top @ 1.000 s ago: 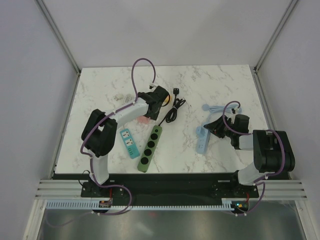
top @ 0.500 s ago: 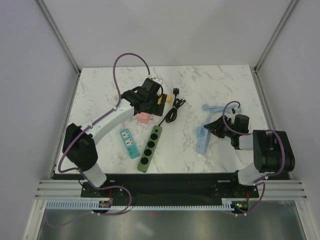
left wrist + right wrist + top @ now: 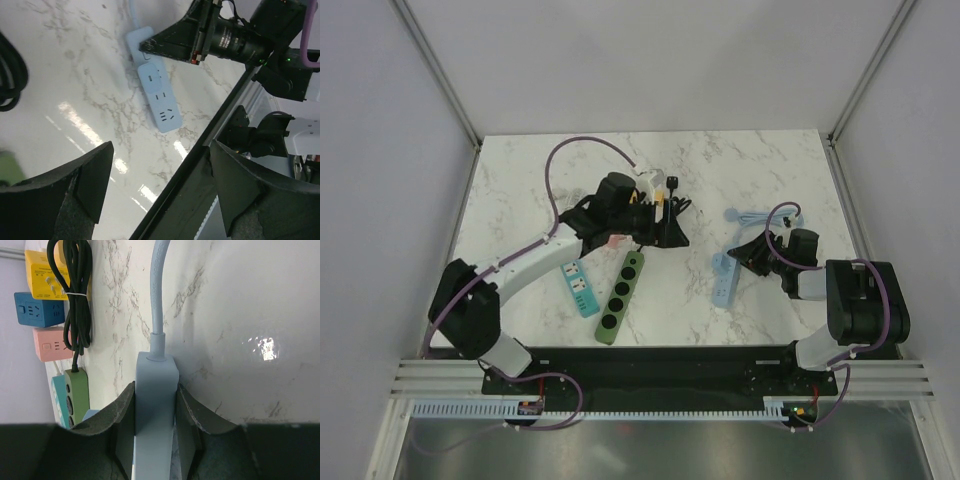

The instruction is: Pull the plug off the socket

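The marble worktop (image 3: 780, 170) carries three power strips. The green power strip (image 3: 620, 297) lies slanted at the middle, toward the near edge, with the shorter teal power strip (image 3: 578, 287) just to its left. The pale blue power strip (image 3: 723, 287) lies toward the right edge. The right claw (image 3: 155, 390) is clamped on its cable end. The left claw (image 3: 160, 145) hangs over the middle of the worktop with its jaws wide apart and nothing between them. Under it is the coiled black cable (image 3: 75, 290). The pink cube (image 3: 50, 345) and the yellow cube socket (image 3: 42, 272) sit beside the coil. The black plug (image 3: 672, 181) lies toward the far edge, just beside the yellow cube socket. Whether it is seated, I cannot tell.
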Tool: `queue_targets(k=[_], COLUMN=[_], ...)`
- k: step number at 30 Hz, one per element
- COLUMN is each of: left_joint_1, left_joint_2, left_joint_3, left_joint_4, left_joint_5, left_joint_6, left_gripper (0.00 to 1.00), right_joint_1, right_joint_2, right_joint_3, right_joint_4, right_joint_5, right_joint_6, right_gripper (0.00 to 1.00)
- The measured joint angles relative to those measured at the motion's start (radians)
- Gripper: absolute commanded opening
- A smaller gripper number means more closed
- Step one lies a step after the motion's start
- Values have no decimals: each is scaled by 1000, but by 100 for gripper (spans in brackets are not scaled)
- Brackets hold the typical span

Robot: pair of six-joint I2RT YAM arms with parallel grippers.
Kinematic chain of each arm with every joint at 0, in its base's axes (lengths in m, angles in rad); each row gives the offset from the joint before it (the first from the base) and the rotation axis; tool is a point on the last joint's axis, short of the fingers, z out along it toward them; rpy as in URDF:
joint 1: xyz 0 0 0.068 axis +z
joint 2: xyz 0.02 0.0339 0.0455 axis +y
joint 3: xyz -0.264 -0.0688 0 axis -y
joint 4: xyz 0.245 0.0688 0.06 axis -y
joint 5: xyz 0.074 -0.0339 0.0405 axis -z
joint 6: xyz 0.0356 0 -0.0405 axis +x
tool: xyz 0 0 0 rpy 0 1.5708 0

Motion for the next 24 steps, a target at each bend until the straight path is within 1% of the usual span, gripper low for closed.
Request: queue_targets(k=[4,8,10,11,14,15,20,22,23,24], left_joint_1=[-80,-159,-184,-190,-201,-202,-202,-202,-202,-202], left_joint_2=[132,274,342,352,417,434,527,567,585,602], left_joint_3=[29,108,176,186,265,286,388,428,445,462], left_joint_4=[70,81,66,66,44,36,-36,-67,-84,-97], left_joint_5=[19,5,-34,-38,-86,-100,-162,-171,-171,-168], left_joint_6=[-59,-98,-107,-108,-112,-113,-112,-112,-112,-111], left_gripper=[92,93,93,93,89,86,83,76,71,68], right_joint_1=[0,0,0,0,0,0,0,0,0,-1], right_joint_2=[0,0,0,0,0,0,-5,-6,-6,-6], right_joint_3=[0,0,0,0,0,0,-3,-4,-5,-5], right_joint_4=[0,0,0,0,0,0,-1,0,0,0], right_joint_5=[0,-1,-1,-1,-1,-1,2,3,3,3], right_joint_6=[0,0,0,0,0,0,0,0,0,0], right_gripper=[0,0,0,0,0,0,0,0,0,0])
